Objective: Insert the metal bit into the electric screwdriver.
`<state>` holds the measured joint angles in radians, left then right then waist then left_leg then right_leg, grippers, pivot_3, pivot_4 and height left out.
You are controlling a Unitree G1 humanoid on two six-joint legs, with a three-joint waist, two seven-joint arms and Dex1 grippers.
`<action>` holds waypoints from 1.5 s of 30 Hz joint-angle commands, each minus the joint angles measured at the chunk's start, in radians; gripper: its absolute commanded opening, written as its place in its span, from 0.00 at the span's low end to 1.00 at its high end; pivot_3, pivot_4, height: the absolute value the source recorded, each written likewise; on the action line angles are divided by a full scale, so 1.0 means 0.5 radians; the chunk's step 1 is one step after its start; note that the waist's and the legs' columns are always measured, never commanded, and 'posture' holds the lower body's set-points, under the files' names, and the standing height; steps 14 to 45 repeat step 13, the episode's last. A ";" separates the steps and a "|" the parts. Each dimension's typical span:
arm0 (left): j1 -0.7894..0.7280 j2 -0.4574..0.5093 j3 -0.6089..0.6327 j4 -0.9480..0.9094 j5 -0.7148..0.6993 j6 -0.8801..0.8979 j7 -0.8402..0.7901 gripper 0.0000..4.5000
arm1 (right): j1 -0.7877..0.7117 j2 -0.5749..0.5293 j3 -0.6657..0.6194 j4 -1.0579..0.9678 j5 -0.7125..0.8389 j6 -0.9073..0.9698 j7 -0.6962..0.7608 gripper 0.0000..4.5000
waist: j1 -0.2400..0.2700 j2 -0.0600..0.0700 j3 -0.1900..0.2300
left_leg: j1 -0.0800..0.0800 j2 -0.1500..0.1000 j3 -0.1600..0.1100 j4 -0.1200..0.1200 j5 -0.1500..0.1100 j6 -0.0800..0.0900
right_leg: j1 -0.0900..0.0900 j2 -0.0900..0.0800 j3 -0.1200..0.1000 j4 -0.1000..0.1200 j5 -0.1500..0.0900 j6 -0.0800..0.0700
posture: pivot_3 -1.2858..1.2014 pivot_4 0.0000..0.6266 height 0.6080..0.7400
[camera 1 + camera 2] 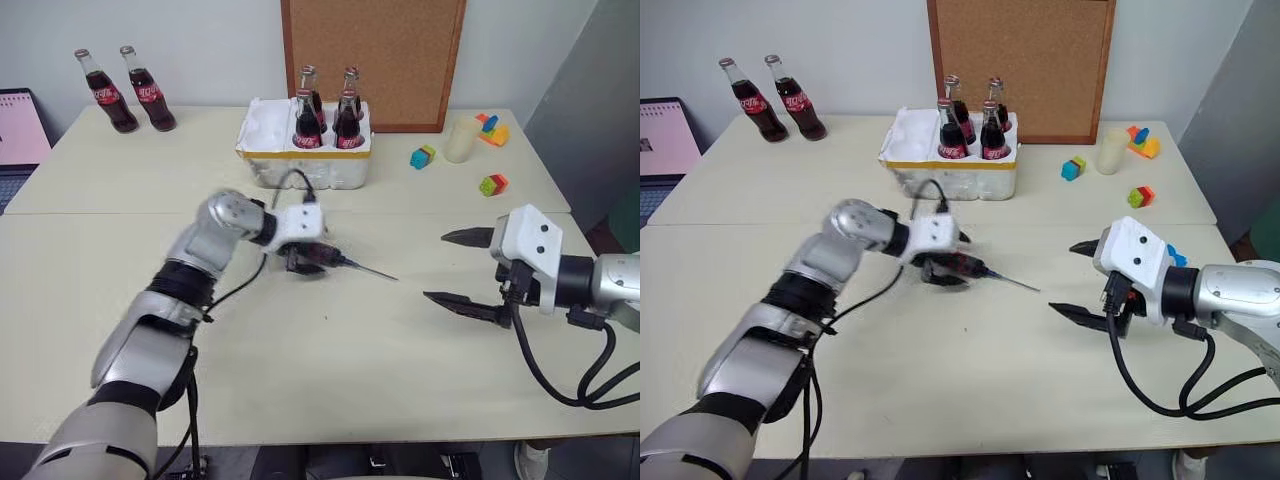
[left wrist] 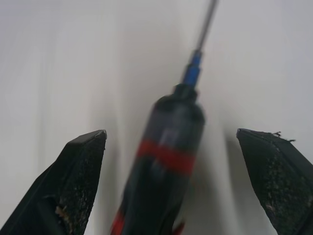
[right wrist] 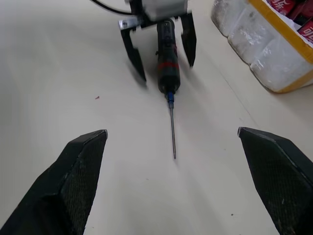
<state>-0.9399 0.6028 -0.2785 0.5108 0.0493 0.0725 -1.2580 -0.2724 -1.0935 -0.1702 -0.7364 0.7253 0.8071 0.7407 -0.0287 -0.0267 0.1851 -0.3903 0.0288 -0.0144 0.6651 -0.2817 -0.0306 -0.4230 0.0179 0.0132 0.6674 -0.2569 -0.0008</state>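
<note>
Between our left gripper's (image 3: pixel 157 46) two black fingers (image 3: pixel 131 46), which are standing wide apart, the electric screwdriver (image 3: pixel 167 56) is lying on the table (image 1: pixel 330 380), touched by neither finger as far as we can tell. From its tapered nose a short blue collar is leading into the metal bit (image 3: pixel 172 133), which is already sitting in the tool and pointing across the table toward our right gripper (image 1: pixel 462 268). That gripper's fingers (image 1: pixel 462 302) are also spread wide, holding nothing, well apart from the bit's tip. We are judging the insertion itself to be done and the release to be under way; the next move is probably calling for both arms to draw clear without nudging the tool and rolling it. The screwdriver is looking like smooth dark plastic, pen-shaped, with a red band; the bit is a thin, straight, grey steel needle. The finger pads are looking matte and slightly gritty, wedge-shaped. Farther out, a white foam crate (image 1: pixel 300 165) is holding glass cola bottles (image 1: pixel 308 120), and the table is a pale, smooth laminate.
</note>
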 commanded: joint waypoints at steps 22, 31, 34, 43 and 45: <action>1.264 0.819 0.988 -1.244 -0.683 0.868 -0.031 0.99 | 0.368 0.033 -0.427 0.274 -0.228 -0.448 0.334 1.00 | 0.048 -0.001 0.000 | 0.019 0.000 -0.003 0.001 0.000 0.000 | 0.006 -0.009 0.005 0.018 -0.006 -0.001 | 0.52 0.24 1.00; 1.264 0.819 0.988 -1.244 -0.683 0.868 -0.031 0.99 | 0.368 0.033 -0.427 0.274 -0.228 -0.448 0.334 1.00 | 0.048 -0.001 0.000 | 0.019 0.000 -0.003 0.001 0.000 0.000 | 0.006 -0.009 0.005 0.018 -0.006 -0.001 | 0.52 0.24 1.00; 1.264 0.819 0.988 -1.244 -0.683 0.868 -0.031 0.99 | 0.368 0.033 -0.427 0.274 -0.228 -0.448 0.334 1.00 | 0.048 -0.001 0.000 | 0.019 0.000 -0.003 0.001 0.000 0.000 | 0.006 -0.009 0.005 0.018 -0.006 -0.001 | 0.52 0.24 1.00; 1.264 0.819 0.988 -1.244 -0.683 0.868 -0.031 0.99 | 0.368 0.033 -0.427 0.274 -0.228 -0.448 0.334 1.00 | 0.048 -0.001 0.000 | 0.019 0.000 -0.003 0.001 0.000 0.000 | 0.006 -0.009 0.005 0.018 -0.006 -0.001 | 0.52 0.24 1.00; 1.264 0.819 0.988 -1.244 -0.683 0.868 -0.031 0.99 | 0.368 0.033 -0.427 0.274 -0.228 -0.448 0.334 1.00 | 0.048 -0.001 0.000 | 0.019 0.000 -0.003 0.001 0.000 0.000 | 0.006 -0.009 0.005 0.018 -0.006 -0.001 | 0.52 0.24 1.00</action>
